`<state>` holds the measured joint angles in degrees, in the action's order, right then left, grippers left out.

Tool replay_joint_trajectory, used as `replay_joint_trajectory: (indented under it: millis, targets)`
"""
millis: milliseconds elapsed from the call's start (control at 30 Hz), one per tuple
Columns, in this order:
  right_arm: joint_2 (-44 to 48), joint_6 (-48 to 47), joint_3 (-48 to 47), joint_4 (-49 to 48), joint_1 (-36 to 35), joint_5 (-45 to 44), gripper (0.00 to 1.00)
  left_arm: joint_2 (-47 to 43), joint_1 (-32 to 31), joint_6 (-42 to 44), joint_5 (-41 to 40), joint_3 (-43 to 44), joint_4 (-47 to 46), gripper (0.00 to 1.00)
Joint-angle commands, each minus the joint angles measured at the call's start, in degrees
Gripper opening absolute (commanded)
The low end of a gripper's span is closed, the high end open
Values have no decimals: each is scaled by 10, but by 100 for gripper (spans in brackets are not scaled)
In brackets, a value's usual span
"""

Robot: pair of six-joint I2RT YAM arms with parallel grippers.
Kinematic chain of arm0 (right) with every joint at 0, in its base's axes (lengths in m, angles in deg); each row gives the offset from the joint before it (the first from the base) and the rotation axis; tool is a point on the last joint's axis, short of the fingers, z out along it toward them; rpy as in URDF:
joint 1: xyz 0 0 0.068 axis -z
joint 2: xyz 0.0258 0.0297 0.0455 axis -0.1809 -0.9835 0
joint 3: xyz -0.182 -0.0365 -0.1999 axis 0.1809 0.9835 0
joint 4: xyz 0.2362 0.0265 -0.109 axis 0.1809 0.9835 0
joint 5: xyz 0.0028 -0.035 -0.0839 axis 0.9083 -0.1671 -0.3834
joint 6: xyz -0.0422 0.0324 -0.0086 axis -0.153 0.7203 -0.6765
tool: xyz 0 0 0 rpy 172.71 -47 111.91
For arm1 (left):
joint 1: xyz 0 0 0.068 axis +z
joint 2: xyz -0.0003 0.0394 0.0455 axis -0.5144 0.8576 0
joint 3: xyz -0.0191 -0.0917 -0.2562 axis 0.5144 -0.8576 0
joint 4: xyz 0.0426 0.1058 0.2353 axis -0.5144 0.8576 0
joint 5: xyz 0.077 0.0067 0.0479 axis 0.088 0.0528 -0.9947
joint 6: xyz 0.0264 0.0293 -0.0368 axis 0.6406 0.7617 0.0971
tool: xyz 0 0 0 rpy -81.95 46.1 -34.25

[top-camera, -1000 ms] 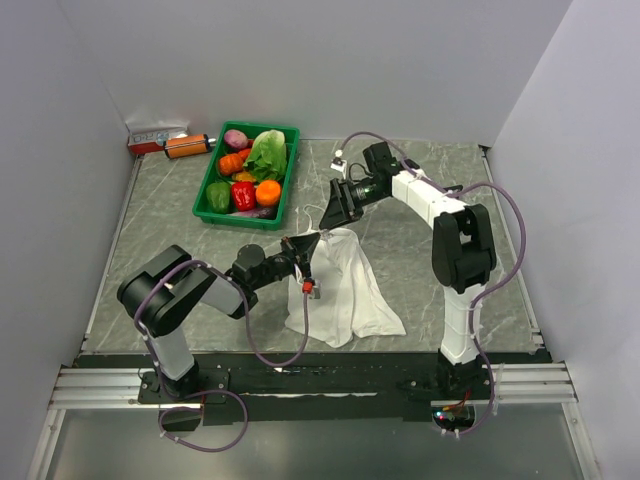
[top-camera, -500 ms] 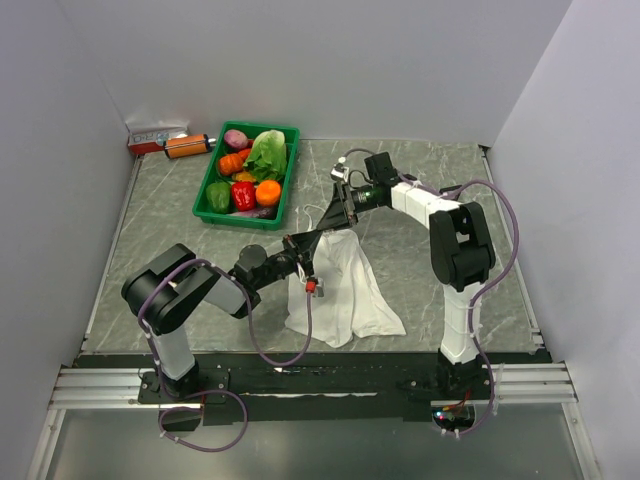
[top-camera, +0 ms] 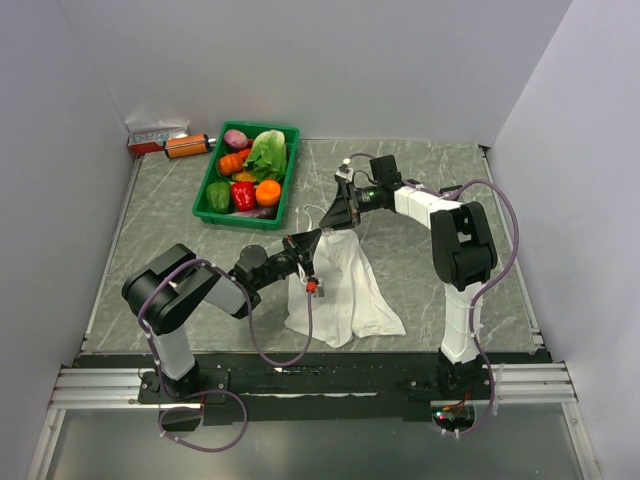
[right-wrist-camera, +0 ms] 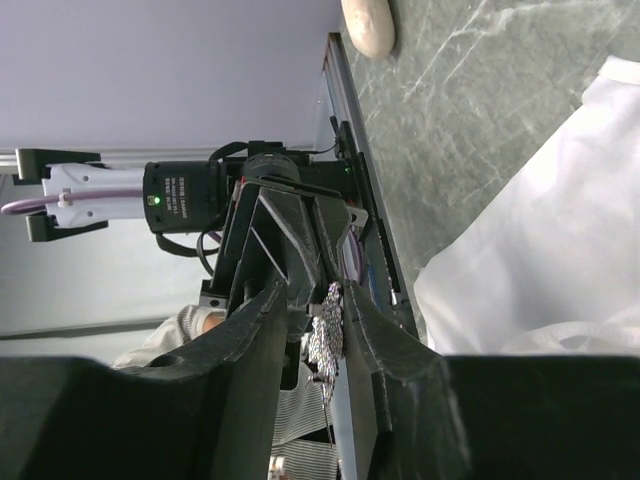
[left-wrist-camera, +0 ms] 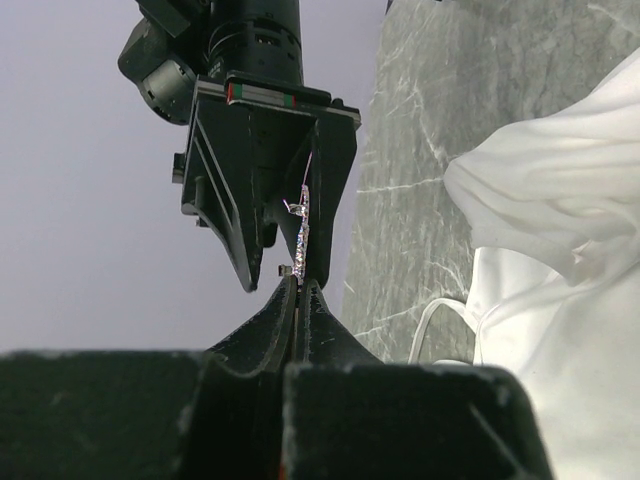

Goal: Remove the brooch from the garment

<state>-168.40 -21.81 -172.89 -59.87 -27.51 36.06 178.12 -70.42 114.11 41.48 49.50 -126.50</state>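
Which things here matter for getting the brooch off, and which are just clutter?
Job: brooch, garment, left hand, right hand.
Lying about: green vegetable crate, orange cylinder, white oval lump.

garment [top-camera: 340, 285] white, plain. brooch [right-wrist-camera: 325, 338] silvery, sparkly, speckled. both claws black: left claw [left-wrist-camera: 298, 282], right claw [right-wrist-camera: 325, 305]. counter [top-camera: 160, 225] grey-green marble with pale veins. green crate [top-camera: 214, 180] holds red, orange, green and purple produce. cables [top-camera: 505, 240] purple. walls pale grey-lilac.
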Motion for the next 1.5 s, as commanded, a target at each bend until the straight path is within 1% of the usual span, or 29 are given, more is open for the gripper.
replay_joint_trajectory:
  millis: [0,33,267,467,633,800,1133,1167,1300,1400,1433,1467]
  targets:
    - [11,-19,-10,17,10,12,37,-3,-2,-1,4,3,-293,1]
    - [12,-22,-9,18,10,8,37,-3,-2,0,4,3,-293,1]
    - [11,-26,-8,20,11,8,29,-3,-2,-2,2,2,-293,1]
    - [5,-12,-9,7,15,7,27,-5,-2,-2,-1,-1,-293,1]
    - [2,14,-2,-14,16,8,27,-6,-2,-2,0,-1,-293,1]
    - [-1,54,9,-53,17,7,33,-4,-2,-4,1,-1,-293,1]
    - [-8,62,10,-53,18,-10,27,-4,-1,-5,0,-1,-293,1]
    - [-8,64,10,-56,19,-10,25,-4,-1,-6,-1,-1,-293,1]
    - [-11,83,13,-70,20,-13,22,-3,0,-6,-2,-1,-293,1]
    - [-15,83,11,-75,20,-11,15,-3,1,-8,-1,-1,-293,1]
    - [-16,82,11,-76,20,-9,5,-3,2,-8,-1,-1,-293,1]
    - [-16,78,9,-74,19,-9,0,-3,2,-9,-2,-1,-293,1]
